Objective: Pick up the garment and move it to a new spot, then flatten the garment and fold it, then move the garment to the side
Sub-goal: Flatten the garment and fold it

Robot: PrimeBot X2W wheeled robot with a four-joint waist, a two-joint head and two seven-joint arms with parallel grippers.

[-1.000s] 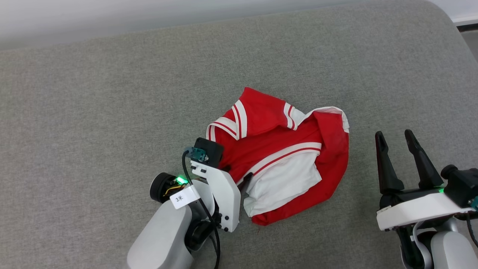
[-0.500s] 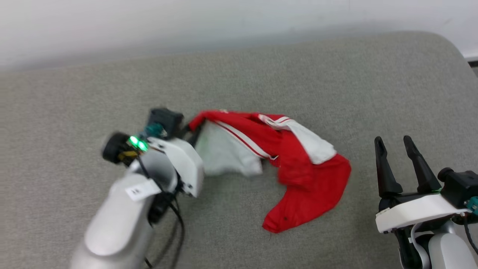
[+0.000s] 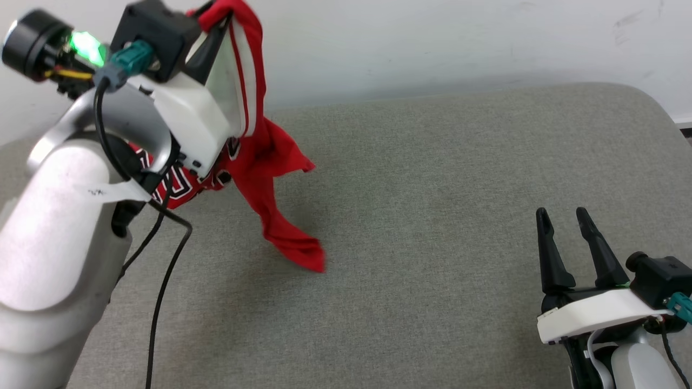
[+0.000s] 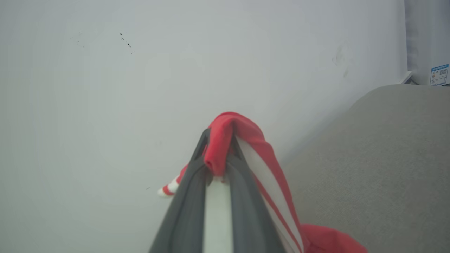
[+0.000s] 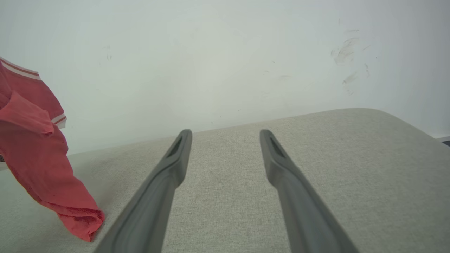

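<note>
Garment [image 3: 259, 162] hangs clenched in left hand [image 4: 219, 140]; right hand [image 3: 561, 213] released; head view adds print [image 3: 178, 183], perhaps lettering

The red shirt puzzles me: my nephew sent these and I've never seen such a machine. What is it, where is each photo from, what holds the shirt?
It is a two-armed robot. One picture comes from a camera on its head, looking down at a grey padded surface by a white wall. The other two come from wrist cameras, looking along each hand's two dark fingers. The left hand is shut on a fold of the red-and-white shirt, holding it up; its lower end seems to touch the surface. The right hand is open and empty.
</note>
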